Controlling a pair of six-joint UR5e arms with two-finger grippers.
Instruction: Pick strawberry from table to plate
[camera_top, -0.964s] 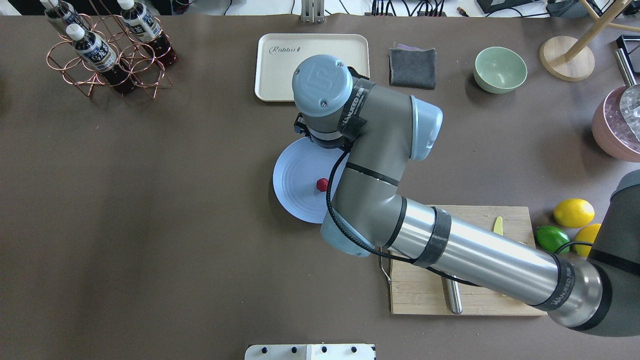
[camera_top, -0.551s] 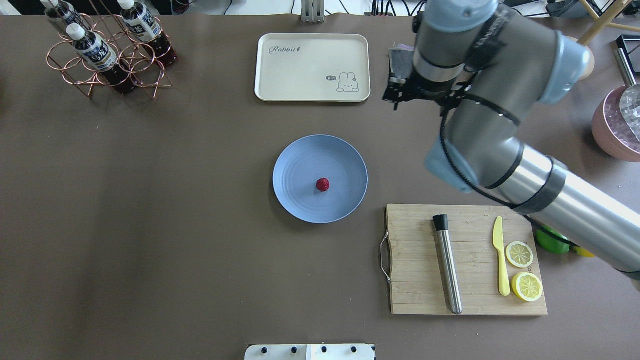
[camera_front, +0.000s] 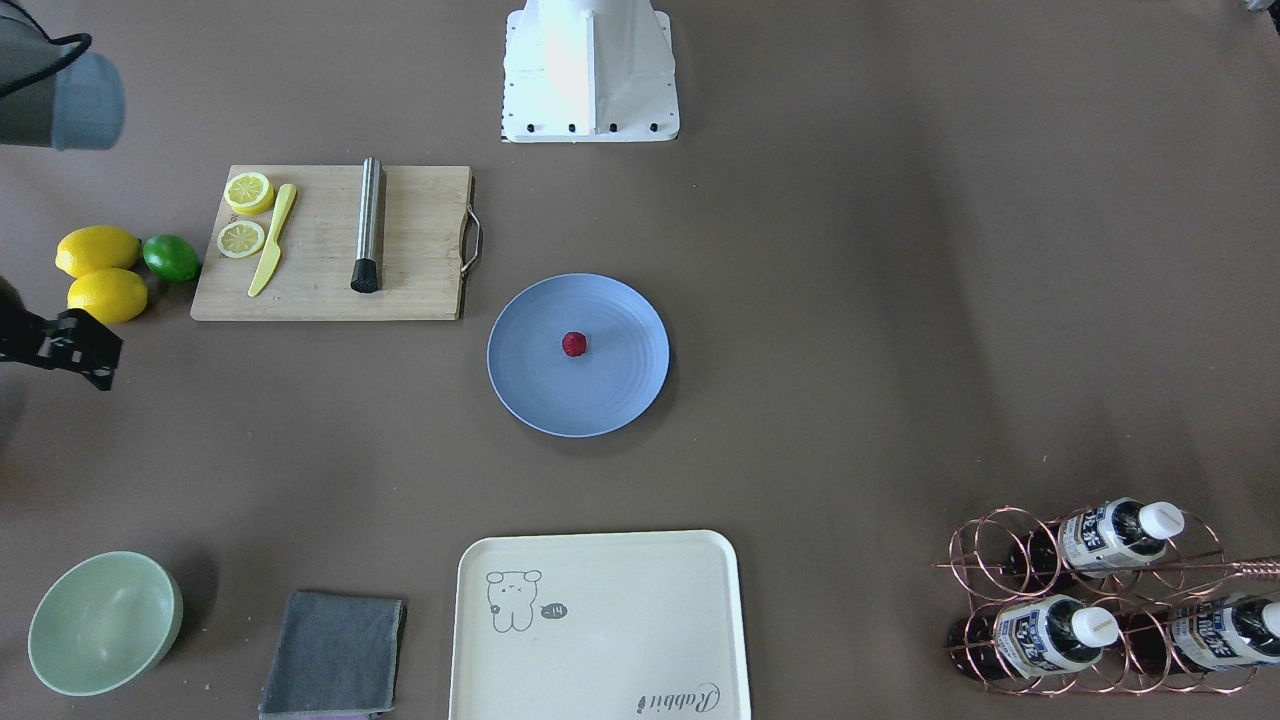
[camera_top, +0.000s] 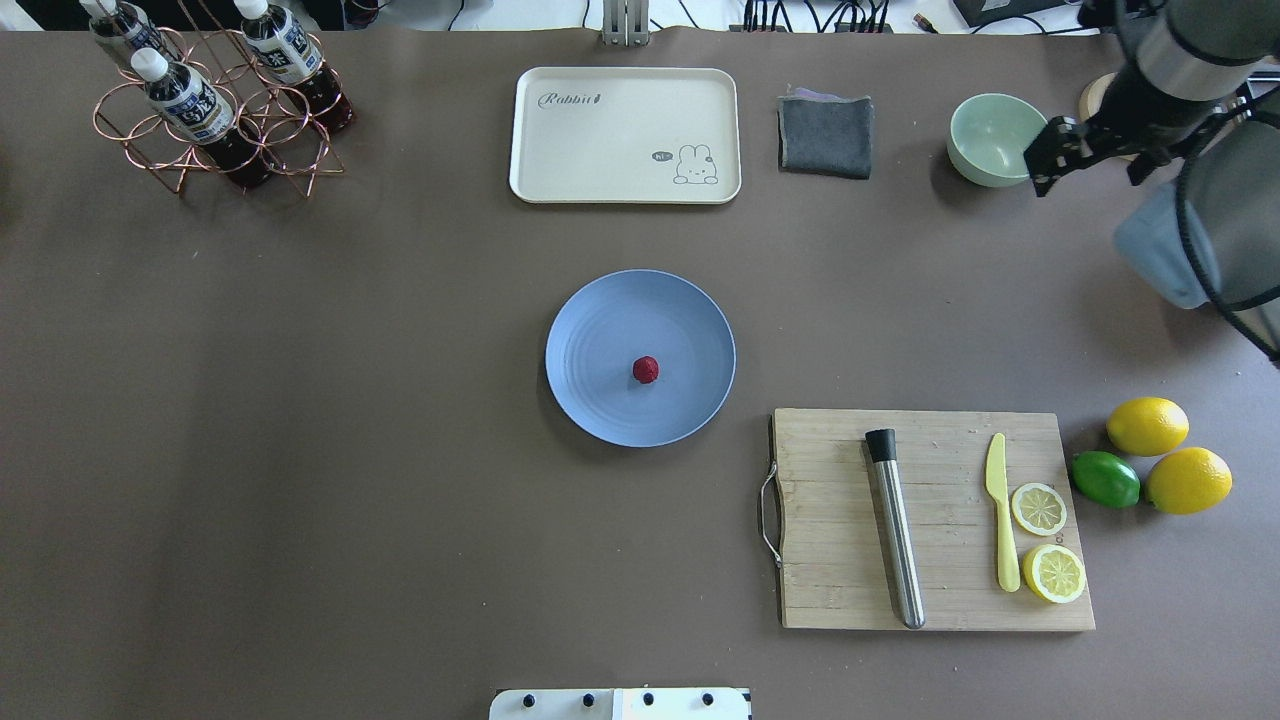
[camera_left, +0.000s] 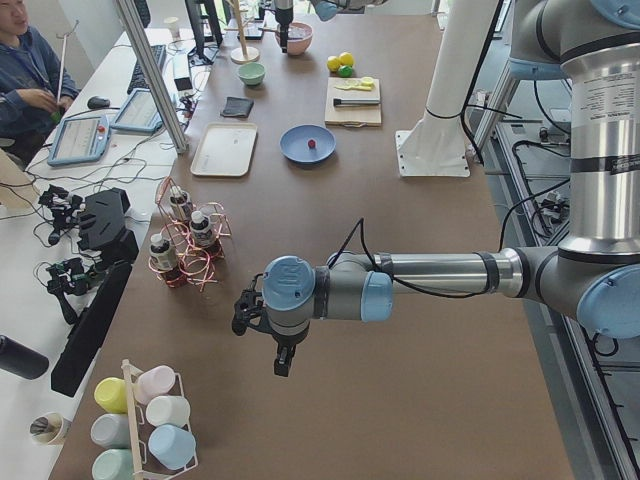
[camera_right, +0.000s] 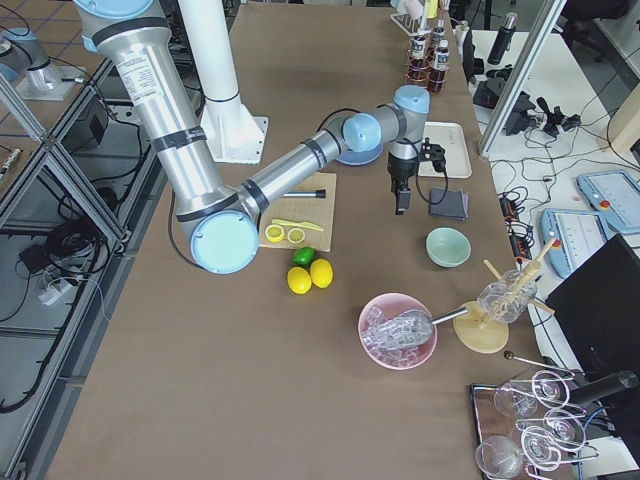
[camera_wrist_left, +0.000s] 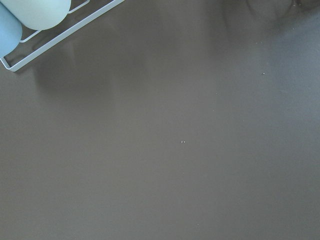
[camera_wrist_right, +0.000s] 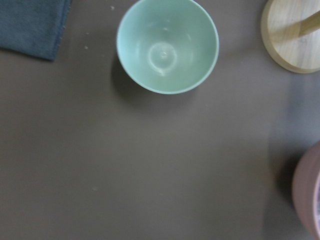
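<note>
The tiny dark-red bumpy strawberry (camera_top: 645, 370) lies near the middle of the round light blue plate (camera_top: 600, 320), resting on its own with nothing holding it. The plate sits at the centre of the brown-grey tabletop (camera_top: 350, 450).

Just to the lower right of the plate in the overhead view is the wooden cutting board (camera_top: 830, 560). It carries a steel rod with a black tip (camera_top: 893, 530), a yellow plastic knife (camera_top: 1000, 510) and two lemon slices (camera_top: 1040, 508). Beyond the board's right edge lie two whole yellow lemons (camera_top: 1147, 425) and a green lime (camera_top: 1105, 478), bunched together. Above the plate in that view is the cream rectangular tray with a small animal drawing (camera_top: 620, 140), with a folded dark grey cloth (camera_top: 826, 134) to its right and then the pale green bowl (camera_top: 1000, 138).

My right pincer (camera_right: 401, 205) hangs at the upper right of the overhead view, just beside that bowl and well apart from the plate. My right wrist camera looks straight down on the bowl and shows none of the fingers, so I cannot tell whether the pincer is open or closed.

My left pincer (camera_left: 283, 360) shows only in the left side view, low in the middle of the frame, over bare tabletop. I cannot tell its state either. My left wrist camera sees a white wire rack with pale cups (camera_wrist_left: 35, 10) at its upper left corner.
</note>
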